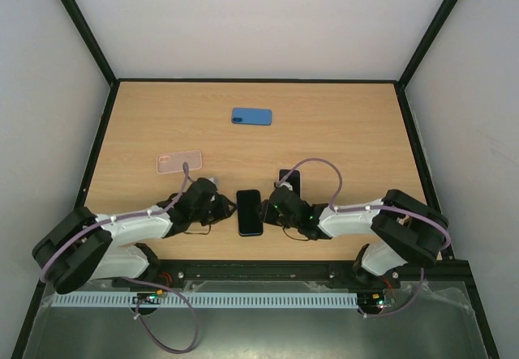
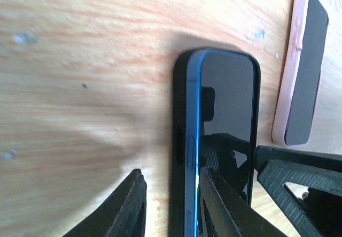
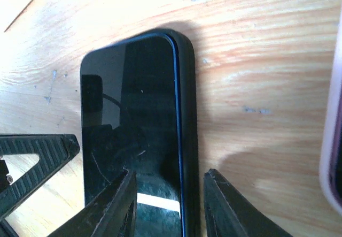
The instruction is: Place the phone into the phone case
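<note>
A dark phone with a blue frame (image 1: 250, 211) lies screen up in a black phone case (image 2: 180, 140) on the table near the front edge. In the left wrist view the phone's blue side (image 2: 192, 140) shows above the case's left wall. My left gripper (image 1: 227, 209) is open and straddles that left edge (image 2: 172, 173), one finger on the table and one over the screen. My right gripper (image 1: 272, 209) is open and straddles the right edge (image 3: 170, 174), where the case wall (image 3: 188, 140) wraps the phone.
A second phone in a pink case (image 1: 289, 179) lies just right of the black case, seen also in the left wrist view (image 2: 302, 71). A clear pink case (image 1: 178, 162) lies to the left, and a blue case (image 1: 251, 116) lies farther back.
</note>
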Robot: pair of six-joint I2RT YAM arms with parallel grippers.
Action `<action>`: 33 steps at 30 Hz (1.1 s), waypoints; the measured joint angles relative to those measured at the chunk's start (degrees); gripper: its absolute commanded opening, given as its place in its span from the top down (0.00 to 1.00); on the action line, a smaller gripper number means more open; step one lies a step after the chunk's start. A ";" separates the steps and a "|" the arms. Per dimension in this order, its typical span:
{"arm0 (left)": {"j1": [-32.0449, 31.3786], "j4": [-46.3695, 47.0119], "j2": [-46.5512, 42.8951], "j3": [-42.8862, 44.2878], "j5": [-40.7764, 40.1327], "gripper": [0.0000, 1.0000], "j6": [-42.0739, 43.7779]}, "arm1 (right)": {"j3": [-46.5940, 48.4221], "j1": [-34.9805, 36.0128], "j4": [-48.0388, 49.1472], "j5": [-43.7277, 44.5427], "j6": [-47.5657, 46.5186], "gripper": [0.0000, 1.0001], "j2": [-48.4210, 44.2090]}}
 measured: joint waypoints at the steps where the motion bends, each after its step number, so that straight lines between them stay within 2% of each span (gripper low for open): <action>1: 0.68 -0.07 -0.02 0.02 -0.02 0.75 0.57 | 0.24 -0.31 -0.02 -0.04 -0.22 0.64 0.09; 11: 2.69 1.92 5.42 1.68 2.03 0.90 4.20 | 3.17 -2.25 2.01 -1.88 -1.75 0.64 4.72; 19: 3.06 4.96 8.55 1.75 3.65 0.92 4.92 | 3.34 -3.65 3.85 -5.33 -2.40 0.63 5.49; 21: 3.06 4.87 8.52 1.77 3.61 0.91 5.05 | 3.32 -3.89 4.02 -6.08 -2.40 0.62 5.49; 30: 3.91 -2.21 4.31 2.49 0.52 0.68 5.01 | 3.17 -3.98 4.63 -7.48 -1.79 0.63 5.49; 33: 4.00 -3.50 2.47 2.38 0.44 0.67 4.55 | 3.13 -3.96 4.70 -7.32 -1.55 0.62 5.49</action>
